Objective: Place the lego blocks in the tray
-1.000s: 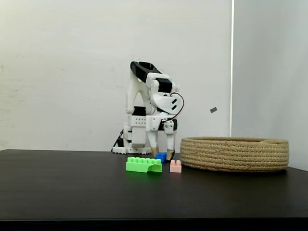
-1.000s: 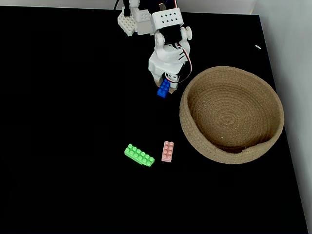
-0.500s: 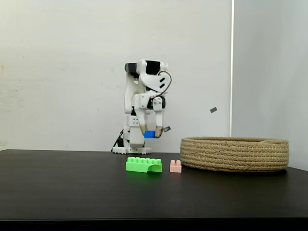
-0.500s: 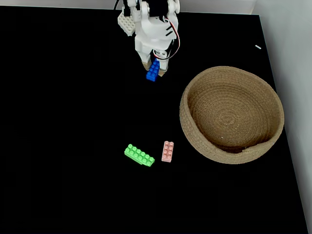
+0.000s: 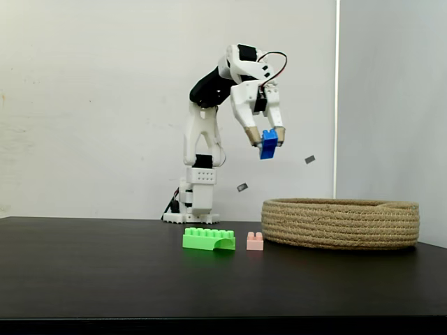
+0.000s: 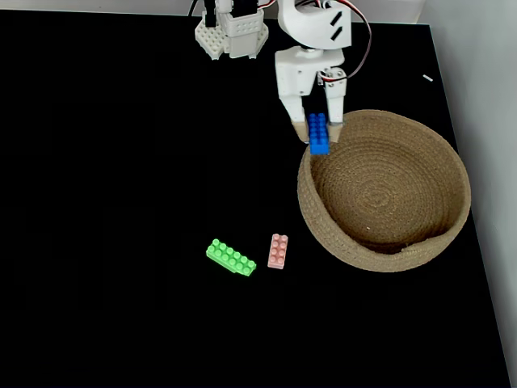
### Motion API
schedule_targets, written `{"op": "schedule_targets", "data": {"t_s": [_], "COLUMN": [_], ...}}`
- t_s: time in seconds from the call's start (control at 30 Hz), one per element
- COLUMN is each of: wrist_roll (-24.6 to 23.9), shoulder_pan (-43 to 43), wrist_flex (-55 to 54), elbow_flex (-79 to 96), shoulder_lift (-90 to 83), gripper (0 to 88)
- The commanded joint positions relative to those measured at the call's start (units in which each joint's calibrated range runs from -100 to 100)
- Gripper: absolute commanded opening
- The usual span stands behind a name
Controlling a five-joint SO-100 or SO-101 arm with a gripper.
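Note:
My gripper [image 5: 266, 138] [image 6: 319, 129] is shut on the small blue brick [image 5: 268, 144] [image 6: 319, 133] and holds it high in the air. In the fixed view from above it hangs over the back-left rim of the rope tray [image 6: 384, 190]; from the side it is above and slightly left of the tray [image 5: 341, 223]. The long green brick [image 5: 209, 239] [image 6: 231, 258] lies on the black table left of the tray. The pale pink brick [image 5: 255, 241] [image 6: 278, 251] rests just beside it.
The arm's white base [image 5: 193, 202] [image 6: 232, 32] stands at the back of the black table. A pale wall rises behind, and the table's right edge [image 6: 485, 267] runs close past the tray. Open table surface spreads to the left and front.
The gripper has risen from table level with the blue brick and swung right, from beside the base to over the tray's left rim. The green and pink bricks have not moved.

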Motion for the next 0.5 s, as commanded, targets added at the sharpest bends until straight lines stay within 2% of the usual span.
{"op": "schedule_targets", "data": {"t_s": [0.0,0.07,0.1,0.17,0.3,0.4,0.47], "wrist_roll": [-1.5,-2.7,-2.9,-3.7,-4.8,-4.7,-4.6], "shoulder_pan": [-4.1,-5.9,-6.6,-7.9,-9.4,-9.3,-8.6], "wrist_flex": [-0.6,-0.6,-0.3,0.0,0.2,1.3,1.9], "elbow_flex": [-12.4,-13.6,-14.4,-15.1,-15.6,-15.7,-15.7], "shoulder_lift": [6.5,9.3,10.5,12.7,15.1,15.3,15.1], "gripper": [0.0,0.3,4.6,20.5,34.2,37.4,36.1]}}
